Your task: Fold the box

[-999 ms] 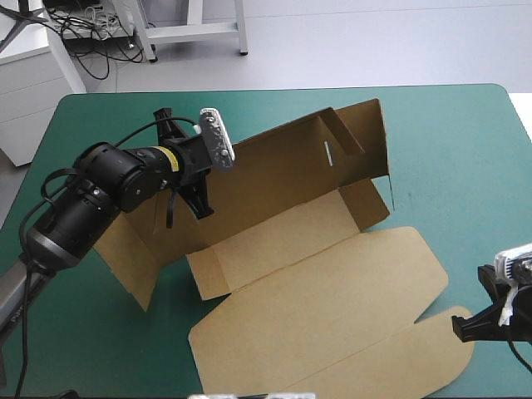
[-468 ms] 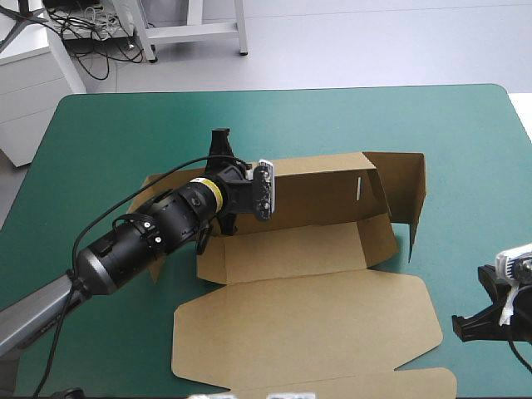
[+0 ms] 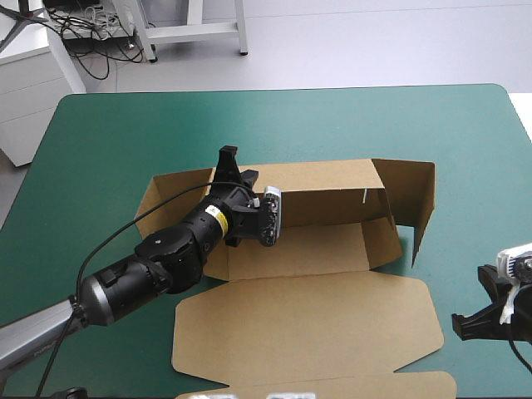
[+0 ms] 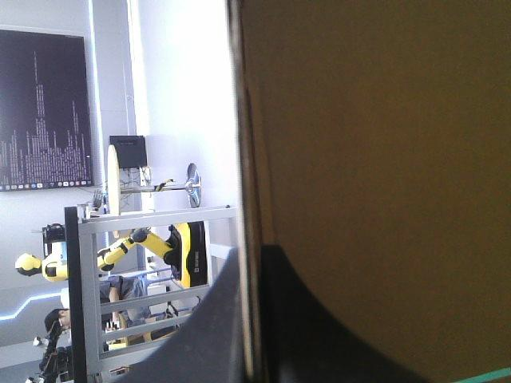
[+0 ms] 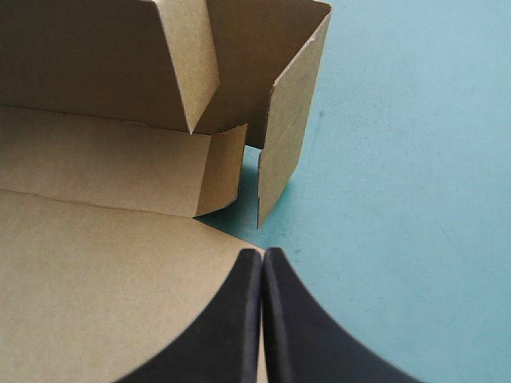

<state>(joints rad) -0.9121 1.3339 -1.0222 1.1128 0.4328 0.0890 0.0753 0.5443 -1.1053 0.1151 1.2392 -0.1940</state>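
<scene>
Swung square since earlier, the box (image 3: 299,249) sits mid-table, its back wall (image 3: 324,195) pinched upright by my left gripper (image 3: 230,170); my right gripper (image 5: 263,262) idles, fingers pressed together, at the lid (image 3: 307,324); raising the side flap (image 3: 420,199) likely comes next.

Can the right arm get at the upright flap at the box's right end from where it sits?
Probably yes. Only bare teal-green cover lies between the right gripper and the flap, with the lid edge beside the path. Its fingers are shut, so they must open first.
</scene>
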